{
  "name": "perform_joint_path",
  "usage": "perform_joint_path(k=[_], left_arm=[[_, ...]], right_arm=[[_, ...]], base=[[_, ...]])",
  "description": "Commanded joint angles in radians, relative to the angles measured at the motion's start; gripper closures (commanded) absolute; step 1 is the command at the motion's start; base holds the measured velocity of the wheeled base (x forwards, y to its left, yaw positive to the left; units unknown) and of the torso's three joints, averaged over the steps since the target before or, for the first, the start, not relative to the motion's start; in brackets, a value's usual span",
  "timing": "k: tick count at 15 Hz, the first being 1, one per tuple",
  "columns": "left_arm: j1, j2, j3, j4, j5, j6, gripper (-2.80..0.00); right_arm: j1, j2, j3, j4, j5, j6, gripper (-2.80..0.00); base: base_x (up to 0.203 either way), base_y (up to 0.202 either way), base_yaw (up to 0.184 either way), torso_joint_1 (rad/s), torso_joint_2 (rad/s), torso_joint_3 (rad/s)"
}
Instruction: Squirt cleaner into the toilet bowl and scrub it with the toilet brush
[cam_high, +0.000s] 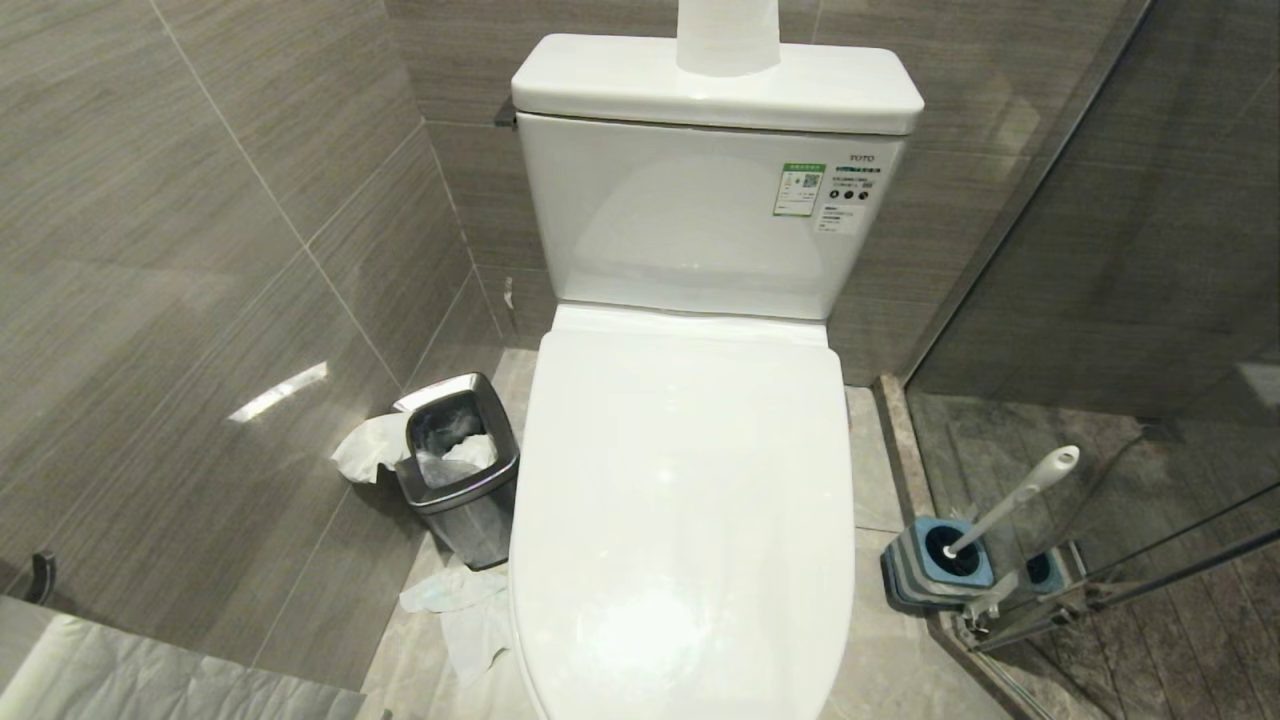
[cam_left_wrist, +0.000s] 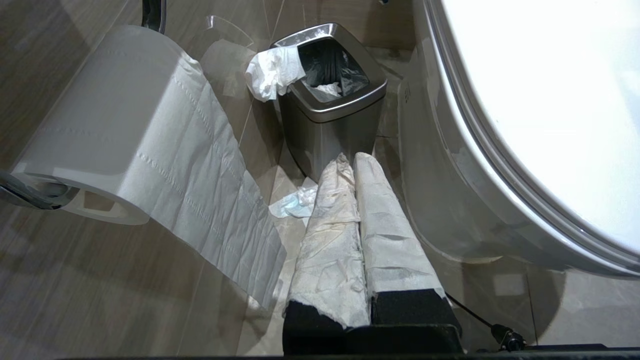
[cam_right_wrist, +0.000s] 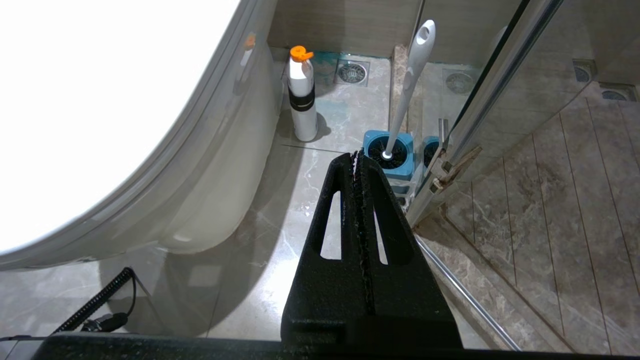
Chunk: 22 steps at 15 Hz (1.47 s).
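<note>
The white toilet has its lid (cam_high: 685, 500) down, so the inside of the toilet bowl is hidden; only its outer wall (cam_left_wrist: 450, 200) (cam_right_wrist: 215, 190) shows. The toilet brush (cam_high: 1015, 495) (cam_right_wrist: 407, 85) leans in a blue-topped grey holder (cam_high: 935, 565) on the floor to the toilet's right. No cleaner shows on the toilet. A white bottle with an orange cap (cam_right_wrist: 303, 95) stands beside the toilet's base. My left gripper (cam_left_wrist: 352, 159), its fingers wrapped in white paper, hangs shut left of the toilet. My right gripper (cam_right_wrist: 356, 155) hangs shut, short of the holder. Both are empty.
A steel waste bin (cam_high: 460, 470) (cam_left_wrist: 330, 100) with crumpled tissue stands left of the toilet, and more tissue (cam_high: 465, 600) lies on the floor. A toilet paper roll (cam_left_wrist: 110, 130) hangs on the left wall. A glass shower door (cam_high: 1100, 300) borders the right side, behind the brush holder.
</note>
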Motion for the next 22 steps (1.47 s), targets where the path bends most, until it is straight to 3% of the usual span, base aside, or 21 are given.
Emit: perform_joint_path(k=[1, 22], left_arm=[[0.0, 0.002, 0.0, 0.0, 0.0, 0.0, 0.0], [0.0, 0.002, 0.0, 0.0, 0.0, 0.0, 0.0]], right_arm=[[0.0, 0.0, 0.0, 0.0, 0.0, 0.0, 0.0], [0.0, 0.0, 0.0, 0.0, 0.0, 0.0, 0.0]], base=[[0.0, 0.0, 0.0, 0.0, 0.0, 0.0], [0.0, 0.0, 0.0, 0.0, 0.0, 0.0]])
